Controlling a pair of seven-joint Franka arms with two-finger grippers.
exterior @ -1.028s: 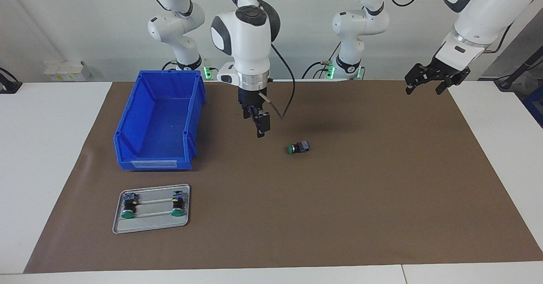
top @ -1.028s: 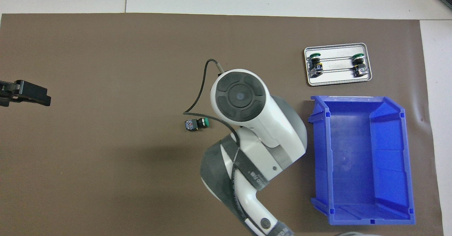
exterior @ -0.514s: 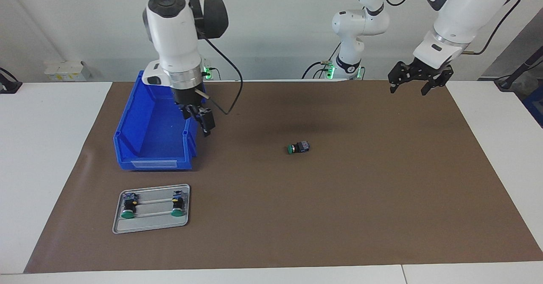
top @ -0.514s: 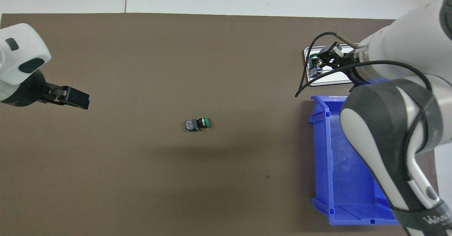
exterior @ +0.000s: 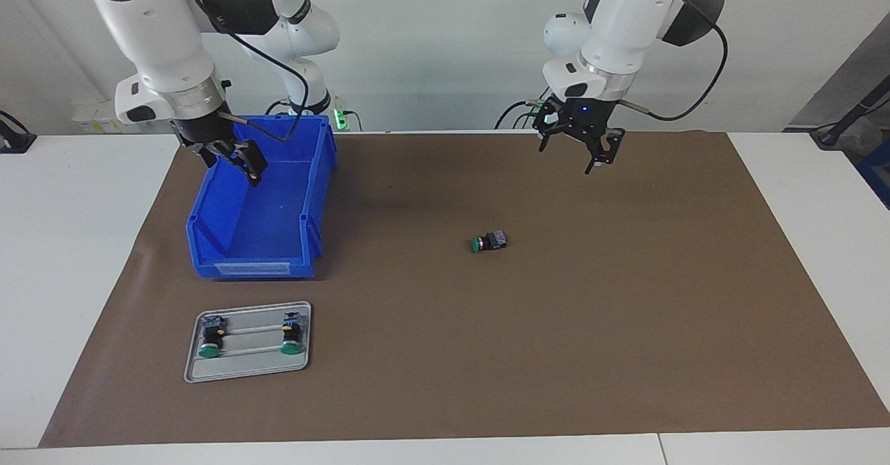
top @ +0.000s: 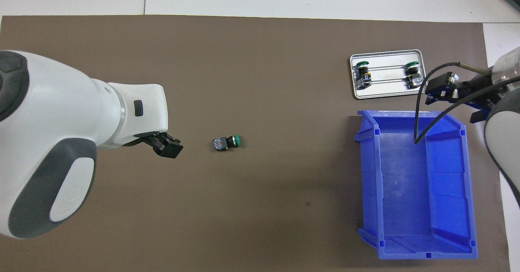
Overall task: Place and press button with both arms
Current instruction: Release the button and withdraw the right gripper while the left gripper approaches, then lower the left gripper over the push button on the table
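The button (exterior: 489, 242) (top: 226, 142) lies on its side in the middle of the brown mat, green cap toward the right arm's end of the table. My left gripper (exterior: 574, 153) (top: 167, 147) hangs open and empty in the air over bare mat beside the button, toward the left arm's end. My right gripper (exterior: 233, 165) (top: 441, 90) is open and empty, raised over the blue bin (exterior: 316, 197) (top: 367, 174). Nothing touches the button.
A small metal tray (exterior: 243, 365) (top: 386, 92) lies on the mat farther from the robots than the bin, with two more green-capped buttons (exterior: 209, 340) (exterior: 291, 336) mounted on it. White table borders the mat on all sides but the robots' side.
The right arm swung away from beside the button to over the blue bin. The left arm came in from its end of the table toward the button. The button stayed put.
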